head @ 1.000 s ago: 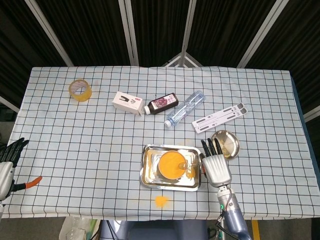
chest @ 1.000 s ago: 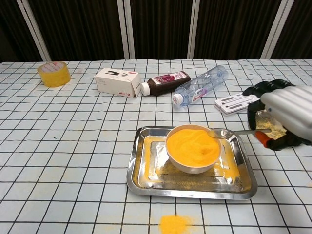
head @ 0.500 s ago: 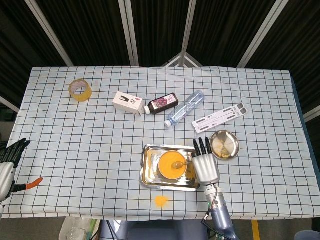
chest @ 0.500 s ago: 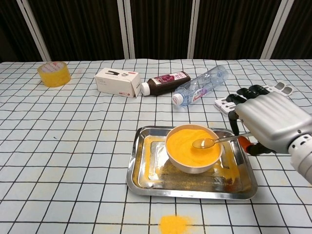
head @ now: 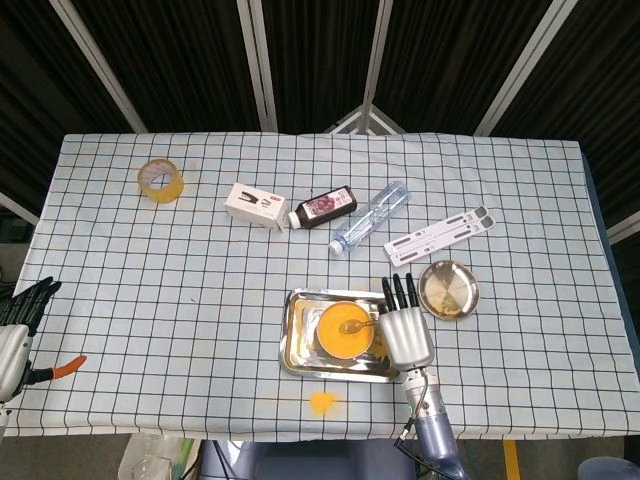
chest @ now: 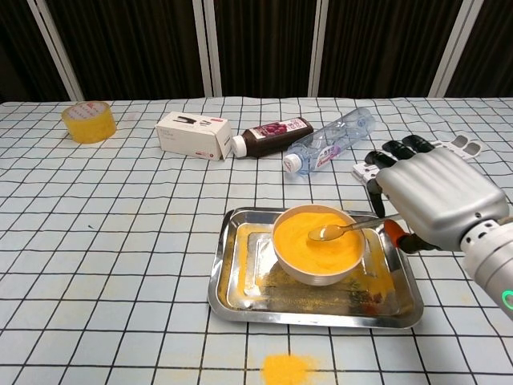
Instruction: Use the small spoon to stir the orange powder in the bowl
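Open desk [head: 180, 300] lies left of the tray [head: 296, 352]; a box [head: 255, 206], two bottles [head: 345, 215] and a round dish [head: 449, 289] crowd the far and right sides.

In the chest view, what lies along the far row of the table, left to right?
Yellow tape roll → white rectangular box → dark juice bottle lying on its side → clear plastic water bottle lying down.

Lab-type test bay indicated: worktop [head: 500, 180] draped in grid-checked cloth, black curtains [head: 320, 60] hung on metal framing behind, unrelated props such as tape roll [head: 160, 179] scattered about.
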{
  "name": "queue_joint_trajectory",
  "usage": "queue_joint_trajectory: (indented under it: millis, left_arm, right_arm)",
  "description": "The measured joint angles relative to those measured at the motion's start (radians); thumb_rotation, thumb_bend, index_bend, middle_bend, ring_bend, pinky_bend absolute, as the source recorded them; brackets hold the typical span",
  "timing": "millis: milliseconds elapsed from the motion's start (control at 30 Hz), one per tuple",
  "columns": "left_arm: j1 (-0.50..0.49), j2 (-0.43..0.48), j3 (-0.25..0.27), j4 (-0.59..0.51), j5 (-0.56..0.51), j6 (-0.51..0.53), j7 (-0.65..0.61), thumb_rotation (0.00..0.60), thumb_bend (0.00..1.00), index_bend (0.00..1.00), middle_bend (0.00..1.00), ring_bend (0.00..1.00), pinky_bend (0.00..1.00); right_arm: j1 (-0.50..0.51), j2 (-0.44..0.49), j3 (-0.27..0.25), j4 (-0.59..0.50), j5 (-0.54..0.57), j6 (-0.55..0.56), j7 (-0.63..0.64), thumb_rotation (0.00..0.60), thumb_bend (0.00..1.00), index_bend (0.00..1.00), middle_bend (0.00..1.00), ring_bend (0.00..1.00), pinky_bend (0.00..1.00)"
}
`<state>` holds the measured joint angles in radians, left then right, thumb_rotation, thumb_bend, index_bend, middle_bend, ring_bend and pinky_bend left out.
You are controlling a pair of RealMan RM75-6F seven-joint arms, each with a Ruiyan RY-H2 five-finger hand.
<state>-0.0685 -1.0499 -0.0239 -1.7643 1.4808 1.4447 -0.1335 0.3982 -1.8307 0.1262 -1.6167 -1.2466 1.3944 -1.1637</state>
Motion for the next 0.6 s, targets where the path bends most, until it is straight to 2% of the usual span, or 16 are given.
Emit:
queue_joint_trajectory:
  millis: [200,600]
  left_arm:
    - [0.0,0.001,0.001,-0.002,-0.003,-0.002,0.003,0.6,0.0,0.0,0.0,0.0,0.0]
    - [-0.001,0.001,0.001,-0.005,-0.01,-0.005,0.006,0.6,0.0,0.0,0.0,0.0,0.0]
  right_arm:
    - [-0.009,0.009,-0.011,-0.018,0.019,0.012,-0.013,0.6,0.53,0.31,0.13,0.0,0.0]
    - [-0.021,0.034,-0.036,-0.044,0.059,0.011,-0.028,0.6,0.53,0.31,0.12,0.0,0.0]
